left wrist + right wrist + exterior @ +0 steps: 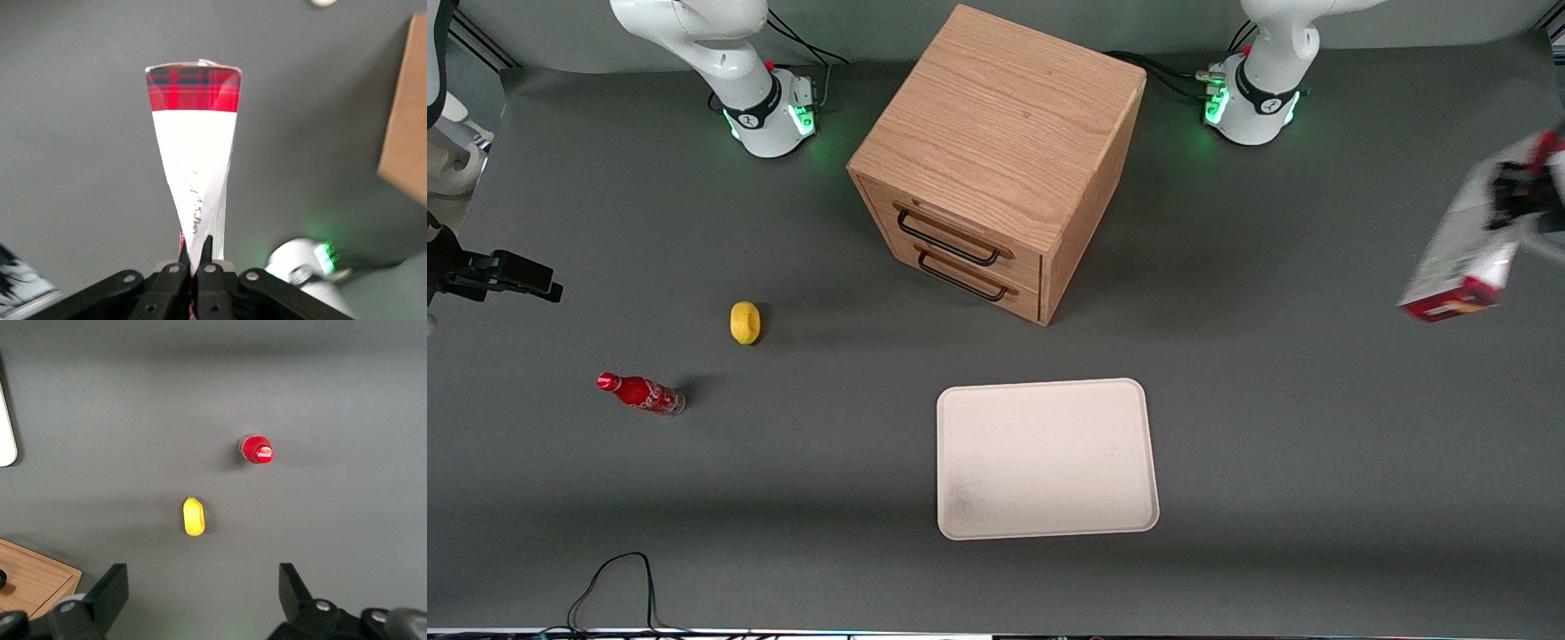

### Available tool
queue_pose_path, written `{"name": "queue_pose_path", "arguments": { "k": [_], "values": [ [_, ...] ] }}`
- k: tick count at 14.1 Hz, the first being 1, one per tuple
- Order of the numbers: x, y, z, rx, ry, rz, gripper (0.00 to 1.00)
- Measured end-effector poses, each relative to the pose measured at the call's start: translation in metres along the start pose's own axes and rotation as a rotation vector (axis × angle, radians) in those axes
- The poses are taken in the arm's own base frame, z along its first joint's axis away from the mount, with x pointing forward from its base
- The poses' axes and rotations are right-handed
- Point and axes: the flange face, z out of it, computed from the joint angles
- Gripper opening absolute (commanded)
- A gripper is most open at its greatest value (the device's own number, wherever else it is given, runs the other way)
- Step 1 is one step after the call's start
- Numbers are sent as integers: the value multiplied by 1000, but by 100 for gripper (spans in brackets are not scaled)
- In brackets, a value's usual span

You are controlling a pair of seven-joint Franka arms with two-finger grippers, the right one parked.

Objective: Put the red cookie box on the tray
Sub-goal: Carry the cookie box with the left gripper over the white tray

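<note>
Your claw (1507,203) grips the box (1458,253) tight, aloft; tray (1047,458) lies below, toward parked arm, nearer front camera.

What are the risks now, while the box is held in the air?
1. The gripper holds the red cookie box only at one end, so the long carton hangs tilted above the table and may swing or slip out.
2. The tray is still far off; a hasty carry could end with the box across its rim.

Wooden two-drawer cabinet (996,160), yellow lemon (745,322), upright red soda bottle (640,393) on grey table (1316,427).
</note>
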Motion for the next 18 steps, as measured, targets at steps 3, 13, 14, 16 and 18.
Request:
{"name": "queue_pose_path", "arguments": {
  "k": [3, 13, 14, 16, 18],
  "values": [
    [54, 94, 9, 19, 46, -155, 0],
    [238, 229, 111, -110, 166, -496, 0],
    [251, 225, 127, -115, 171, -503, 0],
    [271, 215, 155, -109, 185, -516, 0],
    [286, 206, 178, -108, 195, -530, 0]
  ]
}}
